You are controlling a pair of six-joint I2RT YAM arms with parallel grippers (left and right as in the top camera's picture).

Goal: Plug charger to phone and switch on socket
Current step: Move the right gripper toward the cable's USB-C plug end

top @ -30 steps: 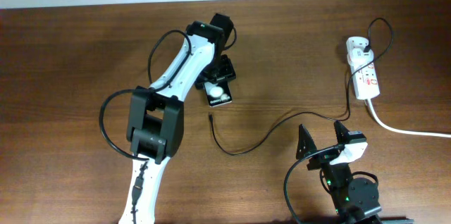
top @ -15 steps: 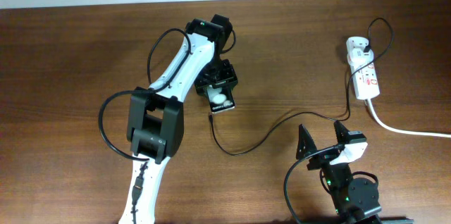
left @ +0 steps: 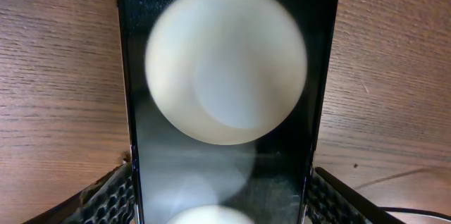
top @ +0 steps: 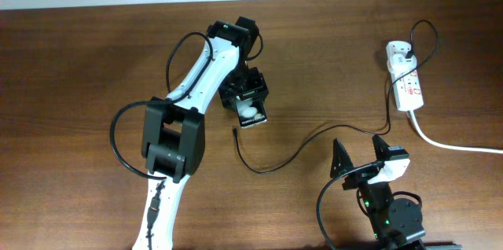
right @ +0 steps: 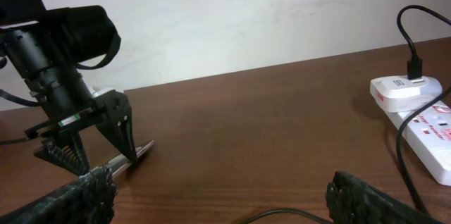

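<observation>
My left gripper (top: 246, 97) is shut on the black phone (top: 251, 112), its fingers pressed on both long edges in the left wrist view (left: 222, 199). The phone's glossy face (left: 225, 97) shows round white glare. In the right wrist view the phone (right: 130, 158) looks tilted, one end off the table. The charger's plug tip (top: 236, 132) lies just below the phone, apart from it. Its thin black cable (top: 314, 134) runs right to the white plug block (top: 398, 49) on the socket strip (top: 410, 86). My right gripper (top: 361, 154) is open and empty near the front edge.
The strip's thick white cord (top: 456, 146) runs off the right edge. The black cable loops above the plug block (right: 409, 90) and passes just ahead of my right fingers (right: 282, 213). A pale wall stands behind the table.
My left gripper has carried the phone a little toward the front right, nearer the plug tip, and turned it slightly. The right arm and cable have not moved.
</observation>
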